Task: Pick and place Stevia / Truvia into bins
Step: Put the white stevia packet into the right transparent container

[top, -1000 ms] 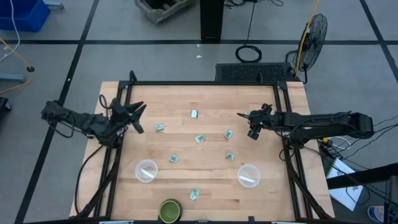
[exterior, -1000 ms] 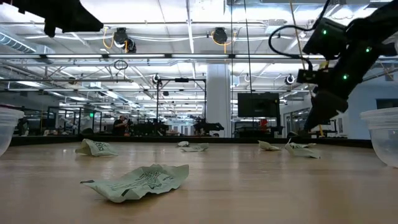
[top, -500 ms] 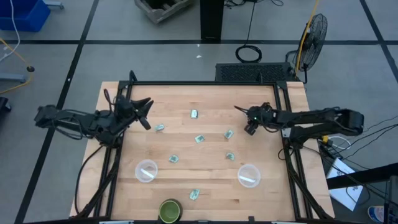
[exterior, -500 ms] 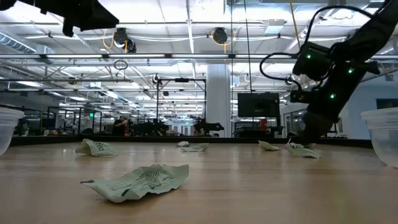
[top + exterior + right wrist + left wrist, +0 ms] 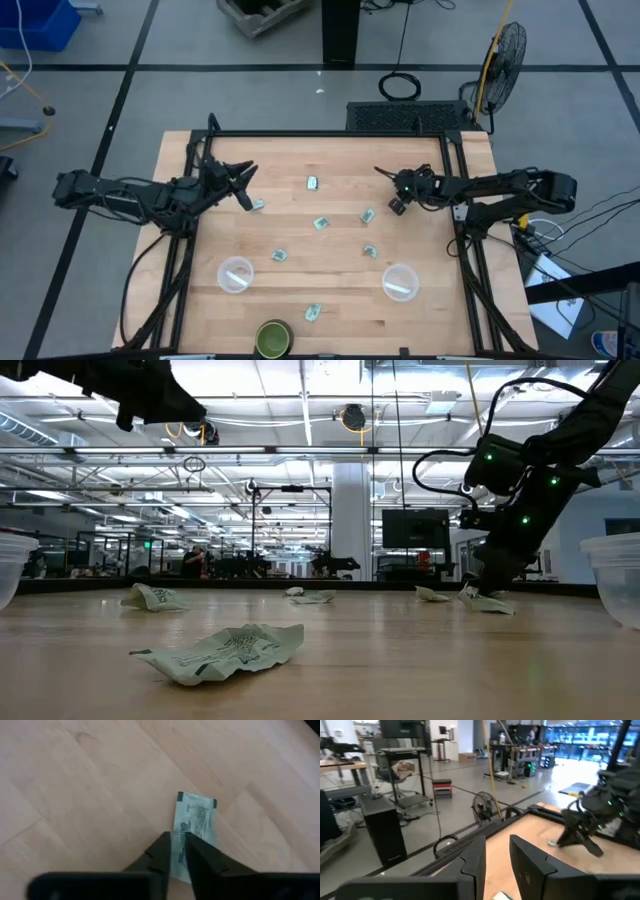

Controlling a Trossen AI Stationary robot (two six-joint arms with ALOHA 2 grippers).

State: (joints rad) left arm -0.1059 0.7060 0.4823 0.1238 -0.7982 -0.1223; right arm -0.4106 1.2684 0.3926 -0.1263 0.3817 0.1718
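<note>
Several pale green Stevia packets lie flat on the wooden table, among them one at the far middle and one near the front edge. Two clear cup bins stand toward the front. At the table's right, my right gripper is down on a packet and closing on it. My left gripper hangs open above the table's left, just left of another packet, with nothing between its fingers. My right gripper has one long edge of the packet between its two fingers, near the packet's end. The fingers slant down from the table's right. The rest of the packet lies flat on the table.
A dark green round container stands at the front edge, between the two cups. A black frame rail runs along the table's far edge and down both sides. More packets lie in the middle.
My right gripper has moved a little toward the table's left and come down onto the packet at the right. My left gripper has travelled toward the table's right, closer to the packet at the left. No packet has shifted.
</note>
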